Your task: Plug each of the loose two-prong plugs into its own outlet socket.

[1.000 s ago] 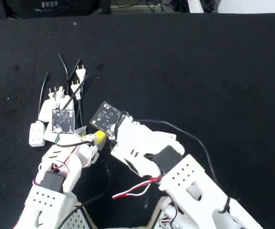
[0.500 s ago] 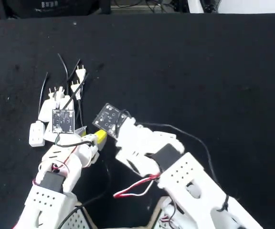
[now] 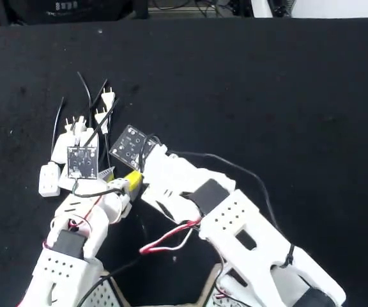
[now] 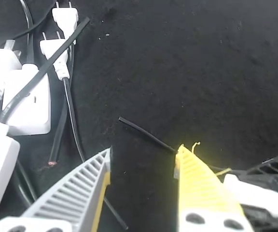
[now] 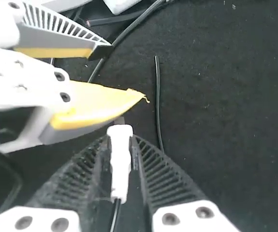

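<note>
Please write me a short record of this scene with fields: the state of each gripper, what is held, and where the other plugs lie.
left gripper: jaws open, nothing between them, over the black table
right gripper: jaws shut on a white plug, close beside the left gripper
loose plugs: lying on the table beside a white outlet block, not plugged in

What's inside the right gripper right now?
A white plug is clamped in the right gripper, with its black cord running out behind. A prong shows at its front end, and the gripper covers its sides.
</note>
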Tool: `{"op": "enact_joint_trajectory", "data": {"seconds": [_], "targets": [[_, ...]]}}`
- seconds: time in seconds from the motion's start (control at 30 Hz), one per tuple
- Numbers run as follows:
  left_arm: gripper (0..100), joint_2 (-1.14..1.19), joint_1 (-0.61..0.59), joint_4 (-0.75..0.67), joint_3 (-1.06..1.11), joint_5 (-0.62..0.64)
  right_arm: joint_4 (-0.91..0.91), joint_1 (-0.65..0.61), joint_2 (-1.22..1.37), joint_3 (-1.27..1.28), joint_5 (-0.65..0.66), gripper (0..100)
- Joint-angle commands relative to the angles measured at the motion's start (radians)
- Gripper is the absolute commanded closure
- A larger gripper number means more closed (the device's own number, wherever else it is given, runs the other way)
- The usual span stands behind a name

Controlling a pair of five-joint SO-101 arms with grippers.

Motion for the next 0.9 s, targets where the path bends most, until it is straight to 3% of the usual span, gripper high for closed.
{"op": "enact_joint_trajectory", "data": {"seconds": [0.0,0.23,0.63,0.77,0.87], "targets": [[78,-0.003,0.008,0.003,-0.015,-0.003,0.000,-0.021,-0.001,-0.082,-0.006,98.8],[78,-0.003,0.007,0.003,-0.016,-0.003,0.017,-0.008,0.001,-0.067,-0.006,98.8],[78,-0.003,0.005,0.003,-0.018,-0.003,0.381,0.405,0.001,-0.170,-0.011,98.8],[78,-0.003,0.005,0.003,-0.018,-0.003,0.410,0.482,0.002,-0.170,-0.149,98.7],[78,-0.003,0.002,0.003,-0.018,-0.003,0.413,0.491,0.002,-0.142,-0.180,98.7]]}}
